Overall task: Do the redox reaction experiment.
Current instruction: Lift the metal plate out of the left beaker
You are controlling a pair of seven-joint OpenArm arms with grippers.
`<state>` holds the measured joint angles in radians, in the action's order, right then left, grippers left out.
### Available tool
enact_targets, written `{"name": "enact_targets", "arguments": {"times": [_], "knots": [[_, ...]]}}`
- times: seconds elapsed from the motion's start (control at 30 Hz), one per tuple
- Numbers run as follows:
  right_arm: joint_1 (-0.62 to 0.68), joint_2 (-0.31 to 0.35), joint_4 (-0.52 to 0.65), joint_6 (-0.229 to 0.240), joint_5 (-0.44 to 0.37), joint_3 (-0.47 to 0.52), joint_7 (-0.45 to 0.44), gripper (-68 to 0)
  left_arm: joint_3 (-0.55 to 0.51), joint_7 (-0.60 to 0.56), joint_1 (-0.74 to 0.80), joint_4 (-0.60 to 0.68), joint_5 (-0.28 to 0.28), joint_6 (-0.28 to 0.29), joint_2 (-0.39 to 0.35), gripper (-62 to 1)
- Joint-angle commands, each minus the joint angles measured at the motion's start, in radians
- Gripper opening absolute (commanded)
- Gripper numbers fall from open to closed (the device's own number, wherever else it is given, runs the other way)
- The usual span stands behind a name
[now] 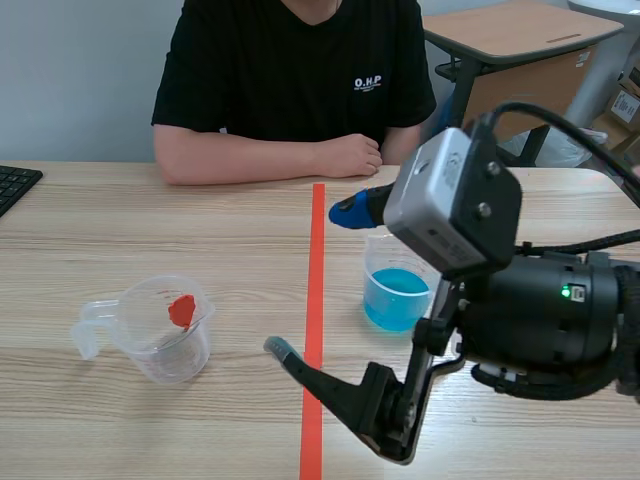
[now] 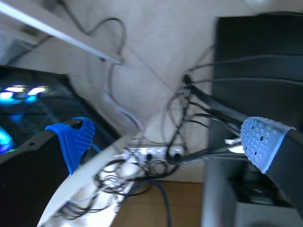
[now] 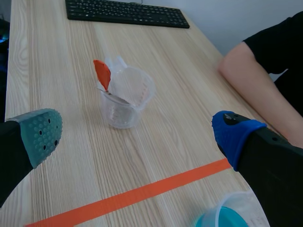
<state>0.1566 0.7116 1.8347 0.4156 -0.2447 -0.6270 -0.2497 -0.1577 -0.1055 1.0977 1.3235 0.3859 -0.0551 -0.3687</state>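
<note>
A clear plastic measuring cup (image 1: 160, 332) stands left of the orange tape line, with a small red piece (image 1: 182, 310) at its rim. In the right wrist view, the cup (image 3: 127, 100) and its red piece (image 3: 102, 74) lie ahead of the gripper. A clear beaker of blue liquid (image 1: 397, 292) stands right of the line; its rim (image 3: 231, 213) shows under the right finger. My right gripper (image 1: 312, 280) hangs open over the tape line between the two vessels, holding nothing (image 3: 137, 135). My left gripper (image 2: 165, 142) is open and empty, facing cables and a dark box off the table. The left arm is out of the scene view.
A person in a black shirt sits across the table, forearms (image 1: 270, 158) resting on its far edge. A black keyboard (image 1: 15, 185) lies at the far left corner (image 3: 125, 13). A desk (image 1: 520, 40) stands behind at the right.
</note>
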Motion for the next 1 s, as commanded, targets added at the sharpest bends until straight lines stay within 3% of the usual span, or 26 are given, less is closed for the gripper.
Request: {"name": "enact_targets", "arguments": {"times": [0.0, 0.23, 0.73, 0.97], "knots": [[-0.042, -0.015, -0.019, 0.000, -0.002, -0.009, -0.016, 0.4, 0.012, -0.010, -0.004, 0.010, 0.004, -0.002, 0.007, 1.4], [-0.168, -0.095, -0.122, 0.000, 0.068, -0.127, -0.020, 0.4, 0.085, -0.010, -0.026, -0.003, 0.015, 0.000, 0.008, 1.4], [-0.411, -0.275, -0.345, 0.000, 0.153, -0.378, -0.056, 0.4, 0.090, -0.006, -0.032, -0.004, 0.014, -0.002, 0.008, 1.4], [-0.454, -0.288, -0.359, 0.000, 0.156, -0.407, -0.106, -19.9, 0.090, -0.006, -0.032, -0.004, 0.014, -0.002, 0.008, 1.4]]}}
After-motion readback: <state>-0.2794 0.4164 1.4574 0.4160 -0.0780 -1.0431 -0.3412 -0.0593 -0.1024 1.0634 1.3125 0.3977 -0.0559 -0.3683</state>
